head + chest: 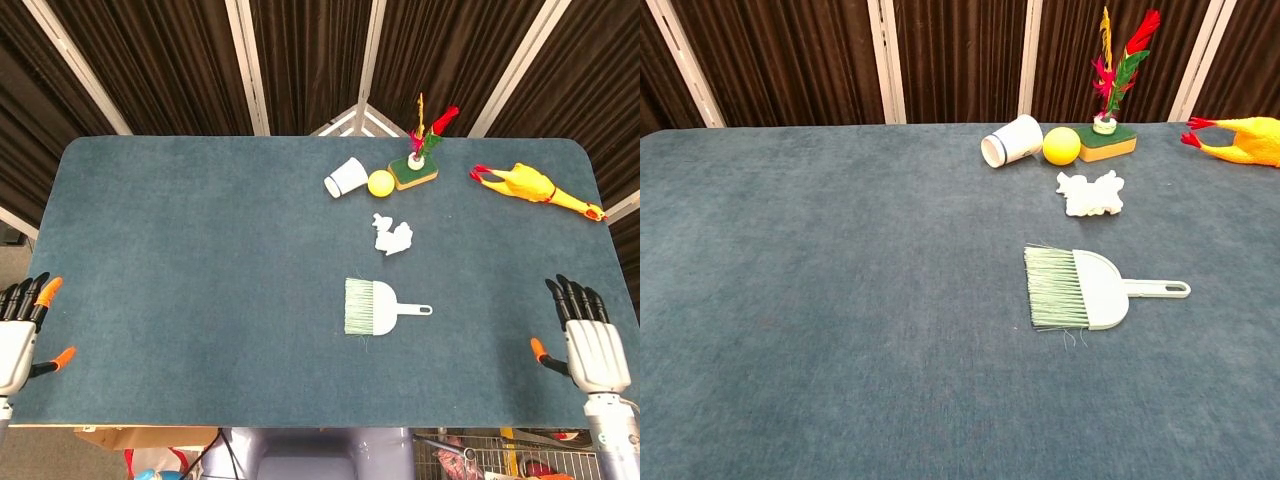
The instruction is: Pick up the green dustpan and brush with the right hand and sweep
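The pale green brush lies flat near the middle of the blue table, bristles pointing left and handle pointing right. A crumpled white paper sits just behind it. My right hand hovers at the table's front right edge, fingers spread, holding nothing, well to the right of the handle. At the front left edge is my left hand, also spread and empty. Neither hand shows in the chest view.
At the back stand a tipped white cup, a yellow ball and a green block with feathers. A rubber chicken lies at the back right. The table's front edge runs between the hands.
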{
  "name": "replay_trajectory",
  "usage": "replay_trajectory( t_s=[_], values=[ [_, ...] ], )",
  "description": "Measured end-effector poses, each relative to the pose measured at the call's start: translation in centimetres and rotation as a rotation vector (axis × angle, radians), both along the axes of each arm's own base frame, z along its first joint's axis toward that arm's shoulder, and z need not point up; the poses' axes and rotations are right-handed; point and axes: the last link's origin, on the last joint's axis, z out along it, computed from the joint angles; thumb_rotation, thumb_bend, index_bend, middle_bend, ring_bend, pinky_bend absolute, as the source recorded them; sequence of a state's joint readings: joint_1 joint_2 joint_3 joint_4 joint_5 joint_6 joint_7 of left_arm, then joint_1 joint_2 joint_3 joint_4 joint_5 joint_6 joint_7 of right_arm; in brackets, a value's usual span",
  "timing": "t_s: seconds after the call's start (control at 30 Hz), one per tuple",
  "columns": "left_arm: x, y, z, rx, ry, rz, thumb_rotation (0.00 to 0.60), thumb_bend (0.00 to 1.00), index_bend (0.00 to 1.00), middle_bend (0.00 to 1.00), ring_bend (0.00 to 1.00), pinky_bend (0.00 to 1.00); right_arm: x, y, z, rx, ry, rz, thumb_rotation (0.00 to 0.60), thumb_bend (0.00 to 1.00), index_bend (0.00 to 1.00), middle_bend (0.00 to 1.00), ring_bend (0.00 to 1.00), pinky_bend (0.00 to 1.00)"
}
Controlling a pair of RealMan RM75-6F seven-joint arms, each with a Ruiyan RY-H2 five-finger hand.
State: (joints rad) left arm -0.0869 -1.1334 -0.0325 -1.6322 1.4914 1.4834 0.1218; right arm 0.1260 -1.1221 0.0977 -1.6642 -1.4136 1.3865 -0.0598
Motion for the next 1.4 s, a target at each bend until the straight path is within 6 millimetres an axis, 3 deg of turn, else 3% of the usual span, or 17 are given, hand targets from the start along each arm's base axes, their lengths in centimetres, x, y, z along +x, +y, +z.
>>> replay_trajectory(
  t_s=[0.03,0.13,0.23,0.33,0.53,0.97,1.4],
  values=[
    [0.0,0.0,0.0,0.001,0.000,0.000,0.600,0.00,0.00,0.00,0.00,0.02,0.2,-0.3,-0.1,0.003,0.000,0.004,0.600,0.33,0.00,0.42,0.49,0.51],
    [0.0,0.0,0.1,0.003,-0.003,0.000,0.600,0.00,0.00,0.00,0.00,0.02,1.1,-1.5,-0.7,0.014,0.006,0.023,0.600,0.33,0.02,0.69,0.75,0.67],
    [0.0,0.0,0.1,0.002,-0.006,0.000,0.600,0.00,0.00,0.00,0.00,0.02,2.0,-2.9,-1.6,0.038,0.005,0.037,0.600,0.33,0.12,0.85,0.90,0.78],
    [0.1,0.1,0.0,-0.001,-0.005,-0.003,0.600,0.00,0.00,0.00,0.00,0.02,3.0,-4.3,-2.7,0.065,0.019,0.049,0.600,0.33,0.22,0.91,0.95,0.82],
    [0.0,0.1,0.1,0.004,-0.012,-0.002,0.600,0.00,0.00,0.00,0.00,0.02,5.0,-7.0,-5.7,0.126,0.054,0.031,0.600,0.33,0.38,0.94,0.98,0.85],
    [-0.1,0.2,0.3,-0.005,-0.024,-0.003,0.600,0.00,0.00,0.00,0.00,0.02,8.7,-8.6,-12.3,0.237,0.073,0.004,0.600,0.33,0.45,0.94,0.98,0.85],
    [0.0,0.2,0.2,-0.011,-0.025,-0.003,0.600,0.00,0.00,0.00,0.00,0.02,8.1,-8.3,-16.2,0.284,0.096,-0.056,0.600,0.33,0.45,0.94,0.98,0.85]
  ],
)
